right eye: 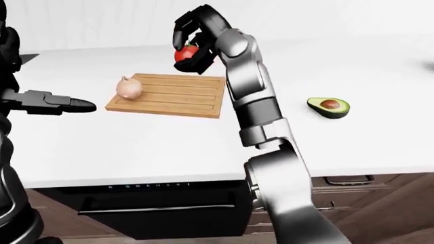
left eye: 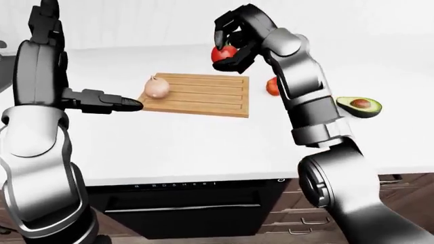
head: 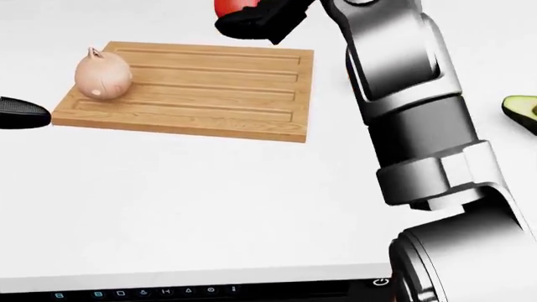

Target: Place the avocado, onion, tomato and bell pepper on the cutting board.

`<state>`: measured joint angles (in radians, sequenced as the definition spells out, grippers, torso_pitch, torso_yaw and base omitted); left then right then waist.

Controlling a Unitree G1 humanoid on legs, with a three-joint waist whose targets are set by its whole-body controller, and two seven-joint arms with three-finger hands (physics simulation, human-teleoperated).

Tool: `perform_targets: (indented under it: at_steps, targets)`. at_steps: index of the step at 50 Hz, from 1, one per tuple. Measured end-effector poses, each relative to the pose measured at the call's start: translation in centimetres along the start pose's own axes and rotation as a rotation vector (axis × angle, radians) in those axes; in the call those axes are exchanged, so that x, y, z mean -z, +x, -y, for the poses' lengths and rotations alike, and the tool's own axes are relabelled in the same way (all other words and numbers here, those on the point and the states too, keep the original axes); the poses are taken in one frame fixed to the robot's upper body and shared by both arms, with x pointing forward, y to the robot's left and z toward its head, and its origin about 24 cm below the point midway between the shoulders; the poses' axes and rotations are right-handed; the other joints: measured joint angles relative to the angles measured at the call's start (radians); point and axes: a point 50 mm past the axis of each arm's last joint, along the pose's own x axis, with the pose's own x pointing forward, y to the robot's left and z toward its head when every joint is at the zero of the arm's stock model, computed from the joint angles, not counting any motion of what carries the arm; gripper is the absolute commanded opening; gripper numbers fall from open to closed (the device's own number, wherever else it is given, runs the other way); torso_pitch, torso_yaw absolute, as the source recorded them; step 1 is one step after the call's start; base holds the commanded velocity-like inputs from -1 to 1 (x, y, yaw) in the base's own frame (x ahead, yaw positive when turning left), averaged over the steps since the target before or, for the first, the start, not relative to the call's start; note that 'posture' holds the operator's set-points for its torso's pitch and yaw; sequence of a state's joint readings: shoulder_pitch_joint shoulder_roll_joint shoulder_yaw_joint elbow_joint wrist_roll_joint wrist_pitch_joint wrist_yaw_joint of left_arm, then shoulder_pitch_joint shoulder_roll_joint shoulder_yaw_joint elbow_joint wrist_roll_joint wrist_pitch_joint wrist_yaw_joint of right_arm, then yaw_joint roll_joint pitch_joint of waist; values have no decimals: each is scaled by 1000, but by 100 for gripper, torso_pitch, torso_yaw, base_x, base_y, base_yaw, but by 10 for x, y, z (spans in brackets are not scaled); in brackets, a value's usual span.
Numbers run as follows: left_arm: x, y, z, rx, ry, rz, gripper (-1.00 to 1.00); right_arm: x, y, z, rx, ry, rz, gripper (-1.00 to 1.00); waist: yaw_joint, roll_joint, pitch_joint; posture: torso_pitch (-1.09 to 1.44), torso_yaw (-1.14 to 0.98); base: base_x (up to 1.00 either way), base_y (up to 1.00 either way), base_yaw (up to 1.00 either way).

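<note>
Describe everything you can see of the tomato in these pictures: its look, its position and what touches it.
The tomato is round, glossy and red, with a bit of green stem at its top. It is off the counter, gripped in the black fingers of the right hand, which close round it from above and below. In the left-eye view it hangs over the top edge of the wooden cutting board, touching nothing else. The fingers hide part of it.

Bright, even, sharp renders with faint shadows.

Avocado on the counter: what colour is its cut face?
The avocado shows pale yellow-green flesh, brown pit, dark green skin; clearest in the right-eye view.
</note>
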<state>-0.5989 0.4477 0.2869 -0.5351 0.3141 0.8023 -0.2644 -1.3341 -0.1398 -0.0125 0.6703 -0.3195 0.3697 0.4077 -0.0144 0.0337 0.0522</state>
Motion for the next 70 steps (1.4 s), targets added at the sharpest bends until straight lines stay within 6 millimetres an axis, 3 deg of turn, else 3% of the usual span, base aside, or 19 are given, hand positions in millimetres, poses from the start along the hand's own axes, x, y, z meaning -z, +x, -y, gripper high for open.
perform_targets:
  at_steps: [4,7,12,20,35,50,70]
  targets:
    - [-1,0,-1,0,-4,8,100,-3,5,-12,-32,6,14,-75,0,2,2,0,0,0,0,0]
    - [0,0,0,10,-7,1,100,9,19,-21,-45,23,-20,-75,-4,6,-4,0,0,0,0,0]
    - [-8,-2,-7,0,-12,30,100,27,26,-38,-43,37,-37,-76,-6,11,-1,0,0,0,0,0]
    - [-9,-5,-8,6,-16,29,100,31,26,-32,43,39,16,-76,3,13,0,0,4,0,0,0]
    - [-12,-8,-10,14,-9,36,100,37,25,-37,46,39,5,-78,44,4,-1,0,11,0,0,0]
    - [-15,-12,-14,11,0,45,100,37,26,-43,49,47,10,-76,105,1,-6,0,19,0,0,0]
    - [-15,-12,-13,15,2,42,100,47,25,-50,55,56,0,-77,225,2,-17,0,28,0,0,0]
